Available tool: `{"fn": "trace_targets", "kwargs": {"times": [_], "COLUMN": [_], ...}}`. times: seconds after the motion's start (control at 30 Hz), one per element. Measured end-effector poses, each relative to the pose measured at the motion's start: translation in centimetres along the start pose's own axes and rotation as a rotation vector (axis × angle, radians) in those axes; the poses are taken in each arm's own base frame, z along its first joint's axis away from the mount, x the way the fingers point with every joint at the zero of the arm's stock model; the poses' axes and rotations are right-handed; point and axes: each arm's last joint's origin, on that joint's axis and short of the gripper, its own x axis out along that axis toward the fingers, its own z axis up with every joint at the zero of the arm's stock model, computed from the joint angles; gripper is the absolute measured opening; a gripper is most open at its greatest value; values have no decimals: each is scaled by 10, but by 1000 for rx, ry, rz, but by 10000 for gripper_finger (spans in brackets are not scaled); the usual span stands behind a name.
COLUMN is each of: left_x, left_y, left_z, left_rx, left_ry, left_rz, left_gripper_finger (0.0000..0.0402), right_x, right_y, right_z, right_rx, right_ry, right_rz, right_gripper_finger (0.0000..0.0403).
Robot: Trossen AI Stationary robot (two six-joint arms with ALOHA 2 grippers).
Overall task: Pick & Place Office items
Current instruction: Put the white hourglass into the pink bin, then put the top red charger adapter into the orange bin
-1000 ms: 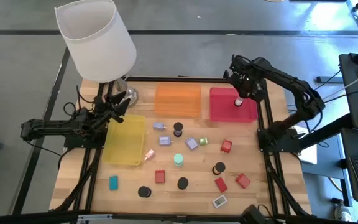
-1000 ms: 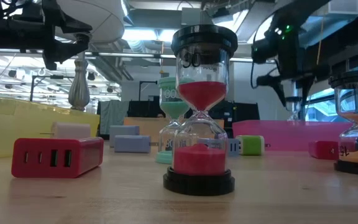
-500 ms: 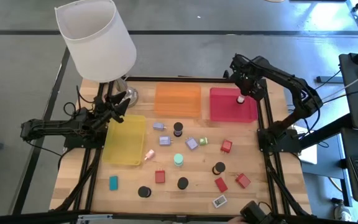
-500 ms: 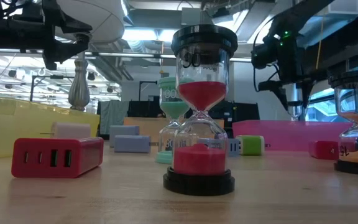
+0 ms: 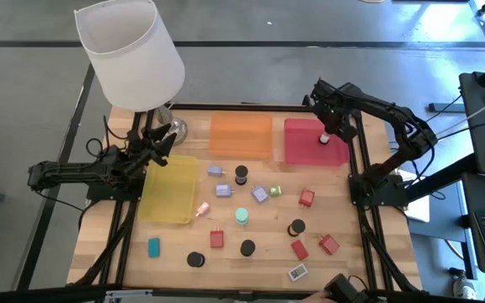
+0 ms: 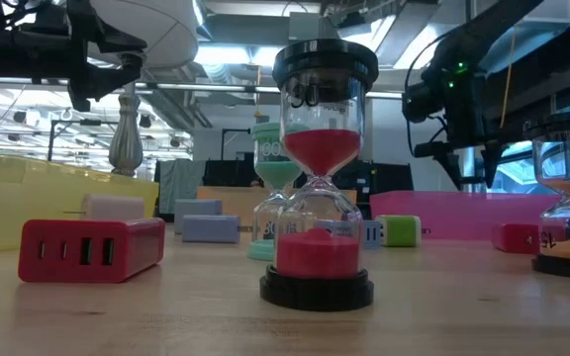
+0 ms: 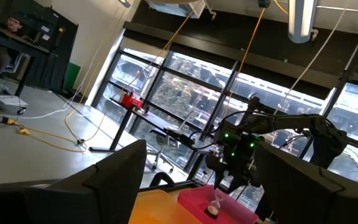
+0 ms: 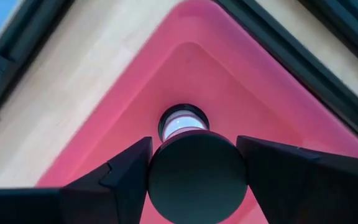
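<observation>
The hourglass (image 8: 194,171) (image 5: 324,135) stands upright between the fingers of the right gripper, which holds it over the far right part of the red tray (image 5: 303,147). Its long axis points straight down, so the way is only downward. I cannot tell if its base touches the floor yet. The tray rim is near. The left gripper (image 5: 160,139) waits wide open by the yellow tray (image 5: 168,192).

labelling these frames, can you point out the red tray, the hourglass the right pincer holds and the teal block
red tray (image 5: 303,145): high view, bare floor left of the hourglass.
hourglass (image 8: 197,177): right wrist view, its black end cap between the fingers.
teal block (image 5: 153,247): high view, middle of its top face.
</observation>
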Motion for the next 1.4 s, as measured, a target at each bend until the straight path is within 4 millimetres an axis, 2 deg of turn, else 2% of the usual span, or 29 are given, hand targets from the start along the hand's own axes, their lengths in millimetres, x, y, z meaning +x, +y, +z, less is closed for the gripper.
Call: {"fn": "trace_targets", "kwargs": {"times": [0.27,0.43,0.67,0.83,1.17,1.4], "left_x": [0,0,0,0,0,0], "left_y": [0,0,0,0,0,0], "left_z": [0,0,0,0,0,0], "left_rx": [0,0,0,0,0,0], "left_ry": [0,0,0,0,0,0], "left_rz": [0,0,0,0,0,0], "left_gripper_finger": [294,294,294,294,294,294], "right_x": [0,0,-1,-16,-63,-73], "right_y": [5,5,4,-4,-44,-60], "right_z": [2,2,2,1,-20,-49], "right_rx": [7,-40,-47,-97,-241,-386], "right_ry": [-38,-36,-17,15,54,141], "right_rz": [48,49,52,111,249,253], "right_gripper_finger": [230,250,321,390,377,382]}}
